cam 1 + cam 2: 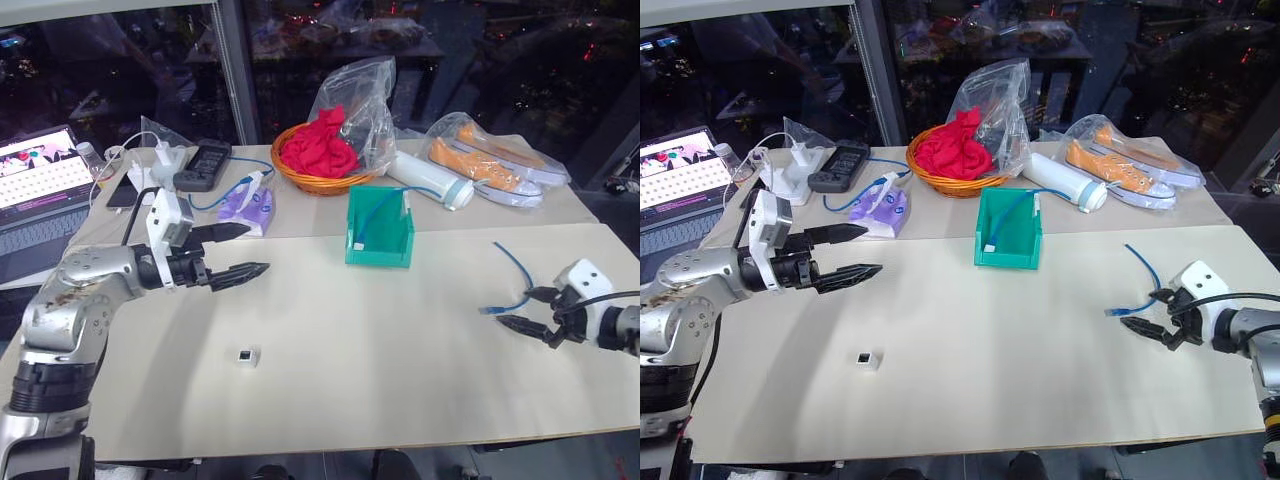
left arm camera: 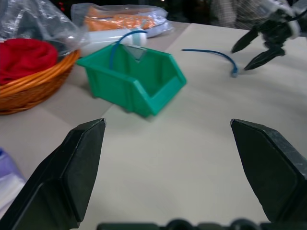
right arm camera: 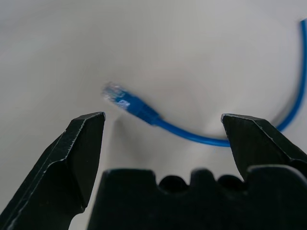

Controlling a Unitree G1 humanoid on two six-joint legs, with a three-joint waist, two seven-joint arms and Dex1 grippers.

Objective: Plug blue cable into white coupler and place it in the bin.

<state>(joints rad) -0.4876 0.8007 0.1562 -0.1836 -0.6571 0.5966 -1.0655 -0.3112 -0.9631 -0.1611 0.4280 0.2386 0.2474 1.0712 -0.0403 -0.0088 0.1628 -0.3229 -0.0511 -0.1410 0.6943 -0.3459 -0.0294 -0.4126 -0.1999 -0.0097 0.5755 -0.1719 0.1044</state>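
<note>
Nearest, low and left of centre in the head view, the white coupler (image 1: pixel 246 355) sits alone on the pale surface (image 1: pixel 380 380). At the right edge, the right pincer (image 1: pixel 528 309) hangs spread wide and empty just beside the clear plug of the blue cable (image 1: pixel 519 280), which lies curved on the surface. At mid-left, the left pincer (image 1: pixel 243 250) is raised, spread wide, holding nothing. Farther back, at upper centre, stands the bin (image 1: pixel 380 238).

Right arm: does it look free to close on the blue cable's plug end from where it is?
Probably yes. The right gripper is open just short of the blue cable, whose plug end lies flat on the bare table between the fingers' line, nothing between.
</note>
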